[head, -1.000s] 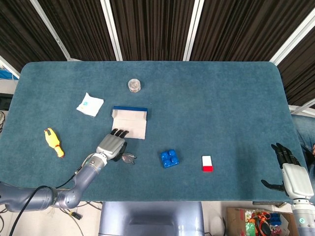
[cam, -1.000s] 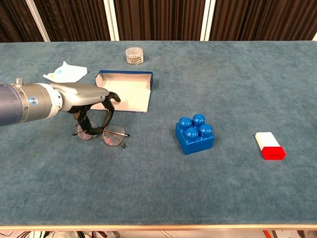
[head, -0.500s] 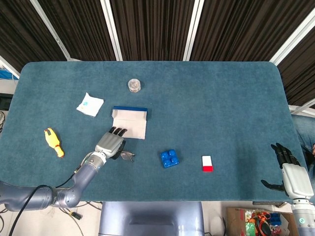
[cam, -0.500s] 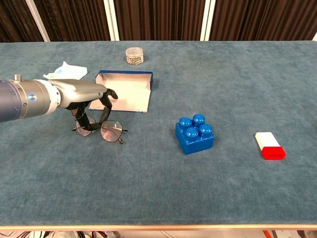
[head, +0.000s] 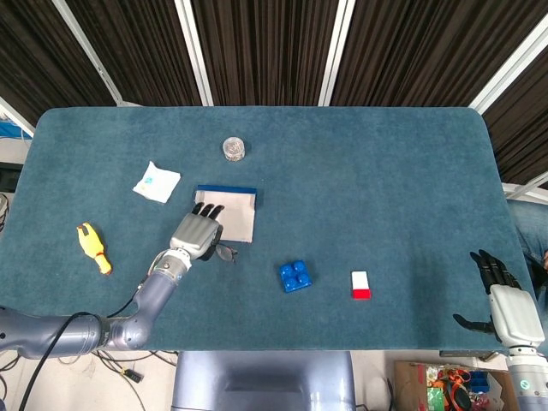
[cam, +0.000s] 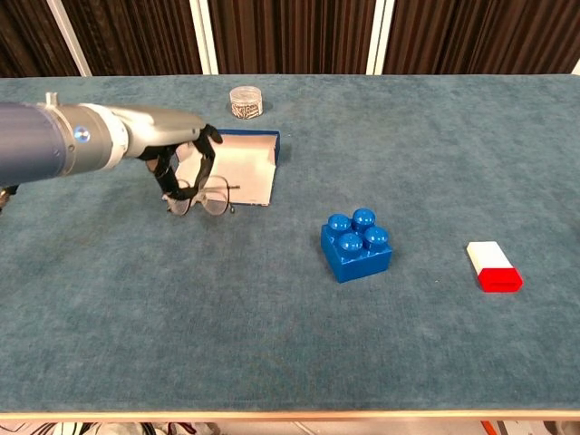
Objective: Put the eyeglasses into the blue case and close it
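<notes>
Lifted off the table [head: 385, 171] since a second ago, the eyeglasses [cam: 204, 200] now hang from the left hand [cam: 181, 149], pinched between thumb and fingers and carried toward the near edge of the blue case [cam: 237, 161]. From the head view the hand [head: 197, 233] overlaps the case's near left corner [head: 231, 214], with the glasses' frame showing just beside its fingers. The case lies open, its pale lining bare and its blue back wall standing along the far side; nothing rests inside it. A small clear jar [cam: 246, 100] with a dark, speckled fill sits farther back, its contents too small to tell. A crumpled white wrapper [head: 157, 181] lies left of the case, and a yellow toy figure [head: 93, 247] nearer the left edge. A blue toy brick [cam: 355, 243] and a red-and-white block [cam: 493, 266] stand well apart to the right. The right hand [head: 503, 300] rests off the table's right corner, fingers spread, holding nothing.
</notes>
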Available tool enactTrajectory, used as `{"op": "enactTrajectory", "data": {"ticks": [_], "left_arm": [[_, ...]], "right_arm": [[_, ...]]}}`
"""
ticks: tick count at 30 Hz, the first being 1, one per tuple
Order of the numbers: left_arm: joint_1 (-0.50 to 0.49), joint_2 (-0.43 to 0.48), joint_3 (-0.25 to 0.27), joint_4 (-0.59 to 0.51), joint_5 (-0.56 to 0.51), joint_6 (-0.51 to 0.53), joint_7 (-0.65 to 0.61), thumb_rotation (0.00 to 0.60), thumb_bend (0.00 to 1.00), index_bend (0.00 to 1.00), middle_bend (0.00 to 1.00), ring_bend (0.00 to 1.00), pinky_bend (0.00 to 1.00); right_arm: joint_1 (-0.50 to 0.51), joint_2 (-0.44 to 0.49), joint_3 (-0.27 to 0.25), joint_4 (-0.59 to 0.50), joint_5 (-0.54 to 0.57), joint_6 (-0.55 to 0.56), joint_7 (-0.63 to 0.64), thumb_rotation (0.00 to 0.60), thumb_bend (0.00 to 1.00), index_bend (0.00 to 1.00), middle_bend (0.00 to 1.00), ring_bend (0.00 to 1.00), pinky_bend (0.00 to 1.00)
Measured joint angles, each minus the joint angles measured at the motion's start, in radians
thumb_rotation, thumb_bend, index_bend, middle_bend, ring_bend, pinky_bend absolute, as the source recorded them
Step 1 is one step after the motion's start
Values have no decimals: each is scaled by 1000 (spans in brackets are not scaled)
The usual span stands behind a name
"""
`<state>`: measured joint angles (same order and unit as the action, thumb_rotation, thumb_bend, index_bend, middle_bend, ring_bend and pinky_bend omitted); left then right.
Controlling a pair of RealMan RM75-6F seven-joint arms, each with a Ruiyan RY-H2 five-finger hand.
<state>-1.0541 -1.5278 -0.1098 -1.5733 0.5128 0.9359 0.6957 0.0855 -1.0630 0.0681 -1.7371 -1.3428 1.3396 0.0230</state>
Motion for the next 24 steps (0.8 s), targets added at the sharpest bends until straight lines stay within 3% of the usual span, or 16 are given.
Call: {"op": "enactTrajectory", "data": {"ticks": [10, 24], "left_arm": [[-89, -48, -61, 83, -114, 28, 98, 600, 440, 602, 33, 0, 0], [-117, -151, -99, 300, -163, 4, 91, 600, 440, 606, 23, 0, 0]], "right_arm": [[0, 0, 3, -1, 3, 3, 4, 600, 12, 0, 0, 0, 173], [1, 2, 4, -3, 11, -3, 9, 600, 12, 0, 0, 0, 173]]}}
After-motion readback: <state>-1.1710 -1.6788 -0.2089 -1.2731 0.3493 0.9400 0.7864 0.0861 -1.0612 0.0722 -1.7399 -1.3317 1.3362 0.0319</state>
